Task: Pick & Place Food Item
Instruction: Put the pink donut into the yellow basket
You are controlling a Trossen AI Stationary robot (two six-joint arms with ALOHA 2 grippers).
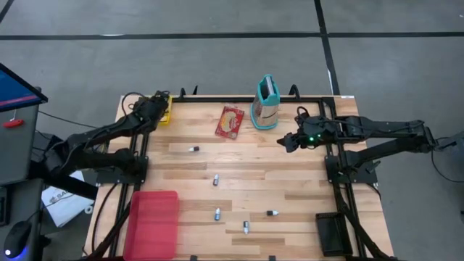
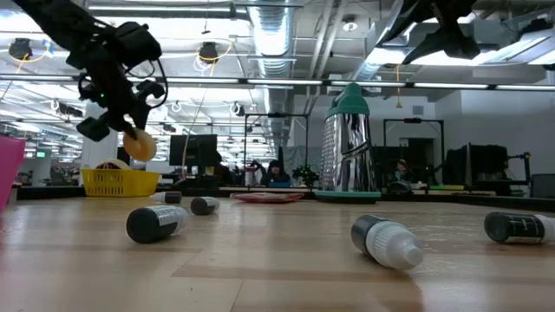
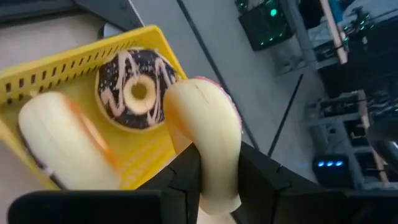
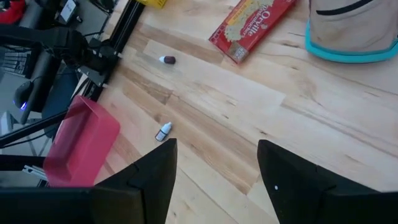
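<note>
Fingers of the left gripper (image 3: 217, 171) are clamped on a pale donut (image 3: 208, 140) above the yellow basket (image 3: 59, 68) at the far left. If squeezed loosely, it could be dropped outside. Right gripper (image 4: 217, 171) fingers are held apart, waiting at the far right.

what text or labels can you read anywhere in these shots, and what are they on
"Orville": partly legible script on the red box; the rest is too blurred to read.
Small bottles on the table: label print too small to read.
Left gripper, its food item, yellow basket, grater: no text.
</note>
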